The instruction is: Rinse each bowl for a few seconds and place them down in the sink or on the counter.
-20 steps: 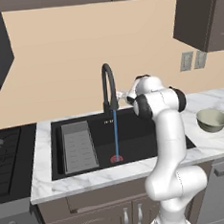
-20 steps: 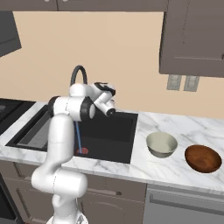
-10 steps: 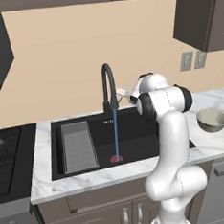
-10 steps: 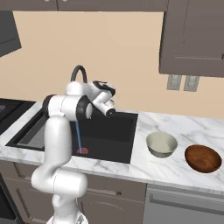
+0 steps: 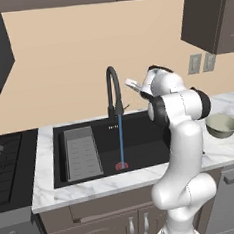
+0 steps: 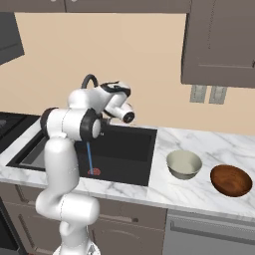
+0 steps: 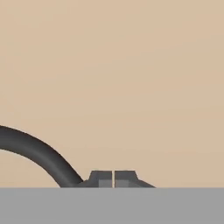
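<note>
Water runs in a thin blue stream [image 5: 121, 138] from the tall black gooseneck faucet [image 5: 111, 84] onto the red drain [image 5: 121, 166] of the black sink [image 5: 145, 131]. My gripper [image 5: 130, 82] hovers just right of the faucet's arch, pointing at the beige wall. In the hand view its jaws [image 7: 113, 179] are shut on nothing, with the faucet's curve [image 7: 39, 153] to their left. The cream-grey bowl [image 6: 184, 163] and the reddish-brown bowl [image 6: 230, 179] sit side by side on the marble counter [image 6: 199, 194], right of the sink and well clear of the gripper.
A grey ribbed tray insert [image 5: 82, 152] lies in the sink's left part. A black stovetop [image 5: 7, 158] borders the counter on the left. Wall outlets [image 6: 206, 93] and a dark upper cabinet [image 6: 219, 45] sit above the bowls.
The jaws have closed the last little way. The hand has lifted slightly beside the faucet. The water keeps running and the bowls have not moved.
</note>
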Available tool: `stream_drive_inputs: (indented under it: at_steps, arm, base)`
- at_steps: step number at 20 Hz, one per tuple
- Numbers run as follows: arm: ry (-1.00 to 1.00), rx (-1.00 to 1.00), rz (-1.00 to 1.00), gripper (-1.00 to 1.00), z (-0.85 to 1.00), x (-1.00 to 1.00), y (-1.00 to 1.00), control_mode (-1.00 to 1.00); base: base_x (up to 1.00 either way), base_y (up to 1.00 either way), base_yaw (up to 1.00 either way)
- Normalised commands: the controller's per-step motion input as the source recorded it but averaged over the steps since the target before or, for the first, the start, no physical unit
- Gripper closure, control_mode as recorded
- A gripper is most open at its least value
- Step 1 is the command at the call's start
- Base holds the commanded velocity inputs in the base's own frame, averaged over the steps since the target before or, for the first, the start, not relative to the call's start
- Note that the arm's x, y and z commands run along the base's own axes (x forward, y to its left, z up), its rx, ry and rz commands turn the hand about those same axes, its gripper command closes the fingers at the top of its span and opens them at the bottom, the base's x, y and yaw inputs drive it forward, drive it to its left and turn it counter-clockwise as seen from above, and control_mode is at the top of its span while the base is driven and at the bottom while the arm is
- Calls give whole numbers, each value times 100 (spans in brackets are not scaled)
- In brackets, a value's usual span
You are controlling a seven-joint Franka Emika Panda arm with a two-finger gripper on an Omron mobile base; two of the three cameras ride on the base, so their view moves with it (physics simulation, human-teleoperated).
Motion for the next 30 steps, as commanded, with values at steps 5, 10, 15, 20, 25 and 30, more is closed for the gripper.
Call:
stream_drive_inputs:
  at_steps: [5, 10, 15, 20, 25, 30]
  arm:
    - [8, 1, 0, 100, 75, -21, -4, -100]
    - [12, 0, 0, -100, 68, -20, 0, -100]
    - [15, 1, -1, -100, 52, -23, -16, -100]
    - [21, 6, -5, -100, 31, -16, -40, -100]
    - [31, 5, -7, -100, 33, -17, -39, -100]
    - [34, 4, -10, -100, 37, -30, -29, -100]
  base:
    - [0, 0, 0]
    - [0, 0, 0]
    - [0, 0, 0]
    - [0, 0, 0]
    - [0, 0, 0]
    - [0, 0, 0]
